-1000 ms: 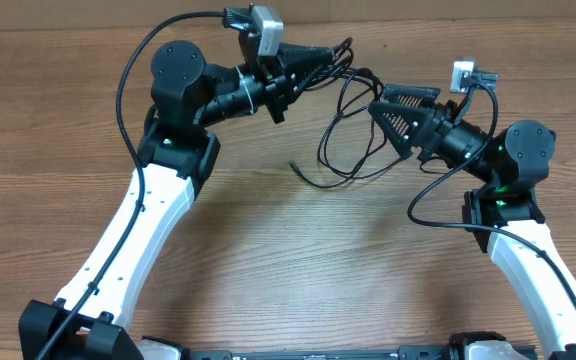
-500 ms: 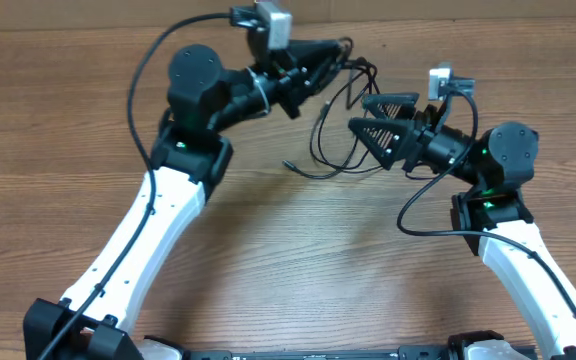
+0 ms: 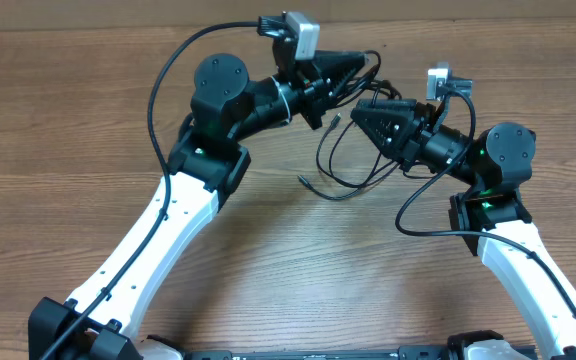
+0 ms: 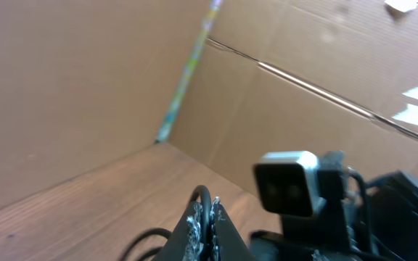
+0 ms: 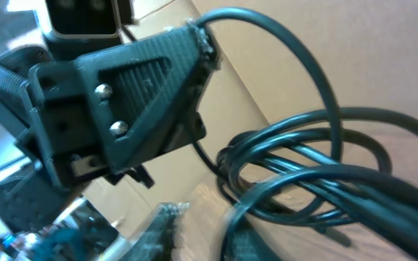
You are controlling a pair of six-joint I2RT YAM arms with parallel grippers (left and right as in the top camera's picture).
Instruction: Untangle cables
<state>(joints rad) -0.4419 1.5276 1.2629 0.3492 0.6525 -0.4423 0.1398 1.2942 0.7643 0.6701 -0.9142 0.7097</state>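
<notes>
The cables (image 3: pixel 328 192) are thin black cords hanging in tangled loops between my two grippers at the back of the table, and one plug end (image 3: pixel 303 181) hangs loose above the wood. My left gripper (image 3: pixel 363 60) is shut on a strand at the top of the bundle. The left wrist view shows that cord (image 4: pixel 204 194) pinched between its jaws (image 4: pixel 207 210). My right gripper (image 3: pixel 360 112) sits just below and right of it, its jaws drawn nearly together. In the right wrist view a looped strand (image 5: pixel 339 177) runs between the blurred fingers (image 5: pixel 209 217).
The wooden table (image 3: pixel 298 270) stretches toward the front. A cardboard wall (image 4: pixel 85 87) stands behind it. The two gripper tips are very close together, and the right wrist's camera (image 4: pixel 289 181) fills the lower right of the left wrist view.
The right gripper's jaws went from wide open to nearly together around the cords. The left arm shifted right with the bundle, and the loose plug end swung right in the air.
</notes>
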